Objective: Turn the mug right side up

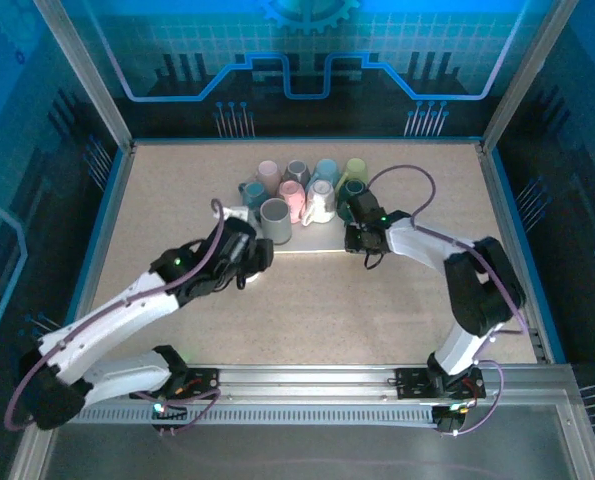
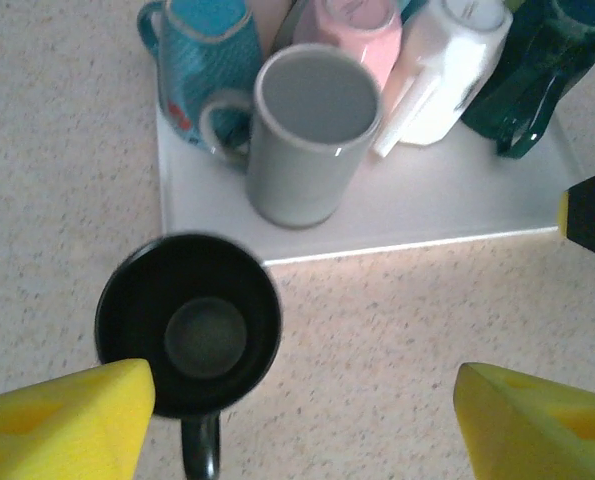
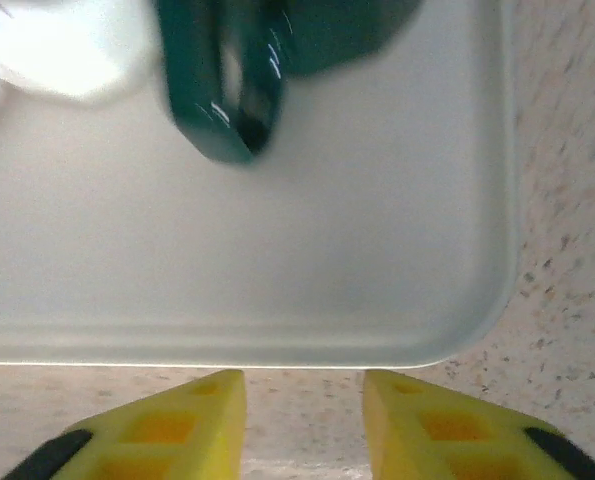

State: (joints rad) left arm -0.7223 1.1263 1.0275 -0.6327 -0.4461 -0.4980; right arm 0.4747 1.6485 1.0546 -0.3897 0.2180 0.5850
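1 black mug [image 2: 189,325] stands mouth up on the table [image 2: 397,330], just in front of the tray [image 2: 427,215], so the turning looks done. Left gripper [image 2: 302,400] hangs wide open over it, gripping nothing, probably a release. Right gripper [image 3: 304,390] is slightly parted and empty at the tray's edge.

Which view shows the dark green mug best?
Left wrist: the dark green mug sits on the tray, body and handle clear. Top external has it small, by the right gripper; right wrist catches its handle, blurred.
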